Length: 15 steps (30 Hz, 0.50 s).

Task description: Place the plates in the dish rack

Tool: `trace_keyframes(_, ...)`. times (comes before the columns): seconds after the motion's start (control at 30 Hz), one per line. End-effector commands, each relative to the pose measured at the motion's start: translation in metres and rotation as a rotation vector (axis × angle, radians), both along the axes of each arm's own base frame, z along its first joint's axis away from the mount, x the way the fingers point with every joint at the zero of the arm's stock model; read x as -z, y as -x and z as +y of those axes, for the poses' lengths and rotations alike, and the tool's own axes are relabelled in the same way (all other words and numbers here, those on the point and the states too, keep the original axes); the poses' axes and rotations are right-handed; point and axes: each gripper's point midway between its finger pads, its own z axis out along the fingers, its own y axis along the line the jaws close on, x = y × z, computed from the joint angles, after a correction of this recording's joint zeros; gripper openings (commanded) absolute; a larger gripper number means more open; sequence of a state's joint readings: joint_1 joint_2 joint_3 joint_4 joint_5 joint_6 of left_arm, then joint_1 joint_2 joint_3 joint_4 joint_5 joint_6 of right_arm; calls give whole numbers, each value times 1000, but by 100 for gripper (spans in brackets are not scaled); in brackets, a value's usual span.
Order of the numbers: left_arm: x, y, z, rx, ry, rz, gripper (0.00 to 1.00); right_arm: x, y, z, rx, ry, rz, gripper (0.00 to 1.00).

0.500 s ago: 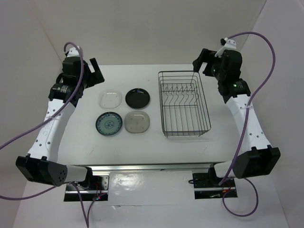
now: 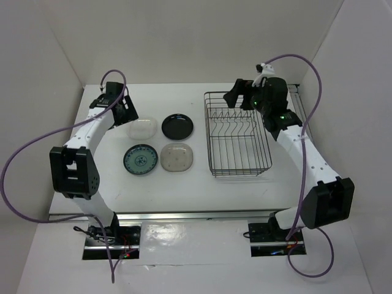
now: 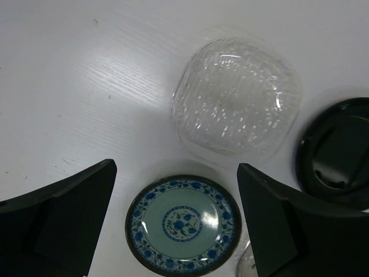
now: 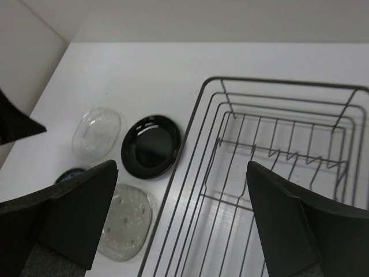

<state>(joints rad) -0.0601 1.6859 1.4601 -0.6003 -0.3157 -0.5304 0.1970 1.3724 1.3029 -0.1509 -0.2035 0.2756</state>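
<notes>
Beside the dish rack (image 2: 240, 166), four plates (image 2: 177, 127)

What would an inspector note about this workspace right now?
Surface: white table, no spills seen.
Job's things: clear glass plate, black plate, blue-green plate, beige plate flat beside the dish rack, which holds none.
Clutter: nothing seen.
End effectors: left end effector open over the plates; right end effector open by the rack.
Cables: purple cables loop off both arms.
Surroundings: white walls on three sides.
</notes>
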Motion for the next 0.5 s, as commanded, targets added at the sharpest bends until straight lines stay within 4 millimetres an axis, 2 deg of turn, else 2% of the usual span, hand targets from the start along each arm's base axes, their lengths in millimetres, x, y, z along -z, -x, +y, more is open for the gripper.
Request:
trace_keyframes(0.0, 14, -10, 13, -34, 16, 5, 100, 13, -9, 29, -85, -26, -39, 100)
trace_keyframes(0.03, 13, -12, 13, -34, 17, -4, 100, 22, -10, 35, -103, -25, -20, 100)
trace_keyframes(0.07, 29, -13, 17, -45, 15, 34, 100, 30, -12, 37, -113, -23, -2, 100)
trace_keyframes(0.1, 32, -16, 18, -38, 10, 41, 100, 35, -13, 45, -130, -11, 10, 100)
trace_keyframes(0.13, 38, -16, 21, -43, 17, 55, 100, 49, -15, 53, -147, -4, 40, 100)
trace_keyframes(0.2, 43, -24, 23, -43, 31, 43, 99, 49, -17, 56, -152, 21, 28, 100)
trace_keyframes(0.23, 48, -26, 27, -52, 38, 46, 98, 58, -16, 61, -163, 24, 43, 100)
trace_keyframes(0.33, 67, -30, 36, -63, 64, 78, 97, 68, -16, 66, -172, 25, 44, 100)
trace_keyframes(0.47, 86, -40, 31, -48, 87, 99, 88, 77, -14, 78, -204, 24, 52, 100)
